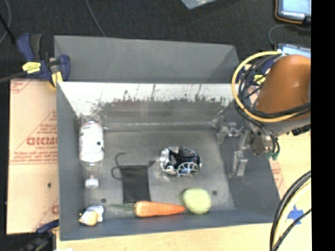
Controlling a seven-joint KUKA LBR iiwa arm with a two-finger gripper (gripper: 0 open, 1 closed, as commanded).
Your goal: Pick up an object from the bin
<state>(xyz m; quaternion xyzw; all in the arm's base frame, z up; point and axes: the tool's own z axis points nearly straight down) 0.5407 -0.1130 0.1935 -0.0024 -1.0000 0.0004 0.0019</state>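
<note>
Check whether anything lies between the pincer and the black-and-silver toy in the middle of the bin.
Nothing visible does. The pincer hangs near the bin's right wall, and only bare bin floor separates it from the black-and-silver toy. The green ball and the carrot lie nearer the front wall, off that line.

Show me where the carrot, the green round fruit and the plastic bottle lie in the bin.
carrot (159,209), camera view, middle of its orange body.
green round fruit (197,201), camera view, its centre.
plastic bottle (91,143), camera view, its white label.
</note>
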